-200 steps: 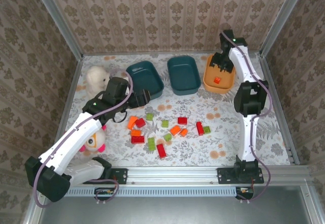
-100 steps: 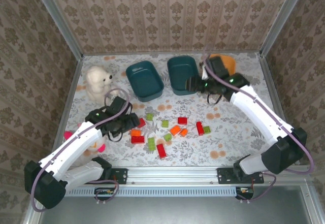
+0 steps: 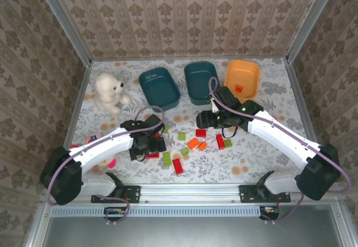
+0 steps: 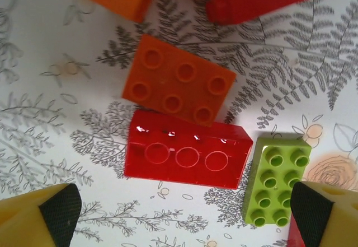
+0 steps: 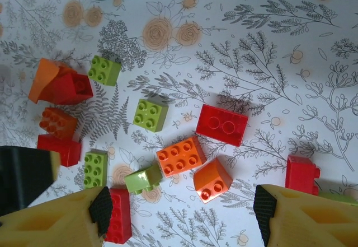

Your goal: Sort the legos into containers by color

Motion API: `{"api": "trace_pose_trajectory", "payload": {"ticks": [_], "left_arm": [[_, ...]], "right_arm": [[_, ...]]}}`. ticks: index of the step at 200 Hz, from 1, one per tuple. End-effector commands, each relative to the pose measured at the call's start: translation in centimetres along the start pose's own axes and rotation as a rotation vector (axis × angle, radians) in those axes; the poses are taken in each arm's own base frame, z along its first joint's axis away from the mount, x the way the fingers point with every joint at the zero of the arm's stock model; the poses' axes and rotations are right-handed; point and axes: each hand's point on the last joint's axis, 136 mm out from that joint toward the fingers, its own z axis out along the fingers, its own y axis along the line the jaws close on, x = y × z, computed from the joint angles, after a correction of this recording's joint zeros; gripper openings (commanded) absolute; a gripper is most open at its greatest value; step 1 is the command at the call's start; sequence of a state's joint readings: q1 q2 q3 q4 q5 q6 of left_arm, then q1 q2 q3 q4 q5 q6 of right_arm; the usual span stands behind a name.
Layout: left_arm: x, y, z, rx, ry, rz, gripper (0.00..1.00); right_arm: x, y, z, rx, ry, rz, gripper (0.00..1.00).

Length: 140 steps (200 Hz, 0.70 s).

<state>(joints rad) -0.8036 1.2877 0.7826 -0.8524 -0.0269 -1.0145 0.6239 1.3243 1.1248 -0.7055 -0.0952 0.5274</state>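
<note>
Spread wide and empty, the left gripper (image 4: pixel 180 216) hangs over a glossy red brick (image 4: pixel 187 157) whose long axis runs across the wrist view. A six-stud orange brick (image 4: pixel 179 79) lies skewed just beyond it, and a light green brick (image 4: pixel 278 180) lies lengthwise at its right end. The right gripper (image 5: pixel 179 219), also open and empty, hovers above the legos (image 3: pixel 190 140) scattered on the fern-printed cloth (image 3: pixel 251 157), having swung down from the rounded orange bin (image 3: pixel 246 70), while the left has dropped from beside the left teal bin (image 3: pixel 159 87).
</note>
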Motion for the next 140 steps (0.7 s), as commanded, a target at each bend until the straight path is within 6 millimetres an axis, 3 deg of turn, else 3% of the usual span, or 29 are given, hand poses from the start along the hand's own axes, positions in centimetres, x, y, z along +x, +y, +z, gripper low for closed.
{"api": "trace_pose_trajectory", "payload": {"ticks": [1, 58, 140], "left_arm": [[0.2, -0.5, 0.4, -0.006, 0.025, 0.156, 1.0], [0.1, -0.8, 2.1, -0.035, 0.041, 0.23, 0.97], [0.3, -0.2, 3.3, -0.061, 0.05, 0.224, 0.77]], "right_arm": [[0.2, 0.4, -0.8, -0.026, -0.012, -0.01, 0.71], [0.9, 0.1, -1.3, -0.03, -0.011, 0.001, 0.71], [1.0, 0.0, -1.7, -0.025, -0.016, 0.01, 0.71]]}}
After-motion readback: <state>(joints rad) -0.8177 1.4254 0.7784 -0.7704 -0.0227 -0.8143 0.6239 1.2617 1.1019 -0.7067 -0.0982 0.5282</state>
